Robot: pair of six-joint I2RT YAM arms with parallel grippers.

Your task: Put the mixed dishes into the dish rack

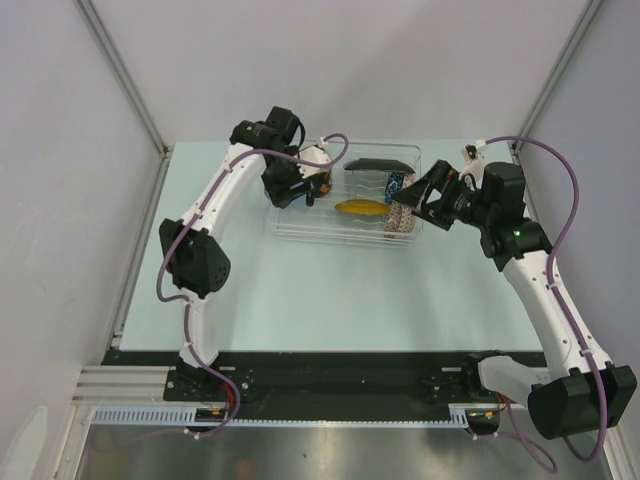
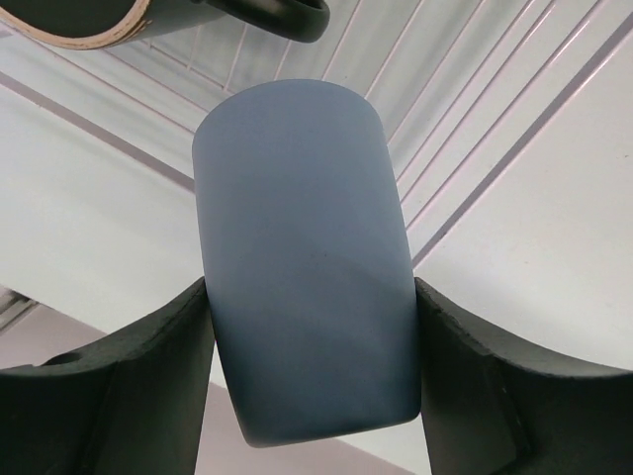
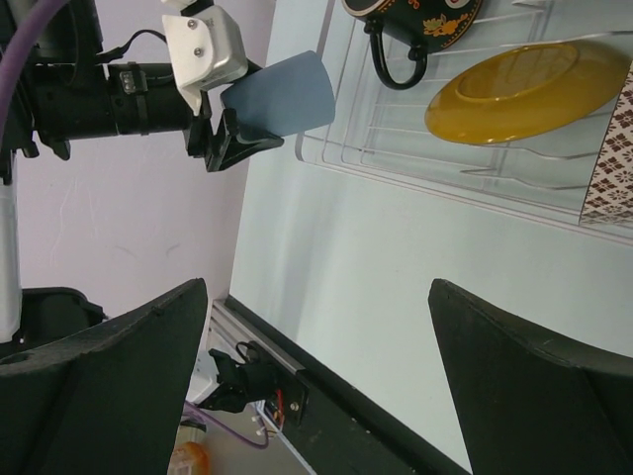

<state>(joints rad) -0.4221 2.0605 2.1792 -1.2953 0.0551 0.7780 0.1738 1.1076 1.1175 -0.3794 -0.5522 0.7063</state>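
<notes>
My left gripper (image 2: pixel 312 307) is shut on the light blue cup (image 2: pixel 302 257), one finger pressing each side. In the right wrist view the same cup (image 3: pixel 282 94) hangs over the left end of the clear dish rack (image 1: pixel 300 228). The rack holds a black handled cup (image 3: pixel 415 25), the round yellow plate (image 1: pixel 360 208), the black square plate (image 1: pixel 380 165), the blue mosaic bowl (image 1: pixel 397 185) and the pinkish patterned bowl (image 1: pixel 402 222). My right gripper (image 3: pixel 316 376) is open and empty, beside the rack's right end.
The rack's thin ribs (image 2: pixel 495 119) run under the held cup. Pale table top (image 1: pixel 330 290) stretches between the rack and the arm bases. Grey walls and a metal frame post (image 1: pixel 120 70) enclose the cell.
</notes>
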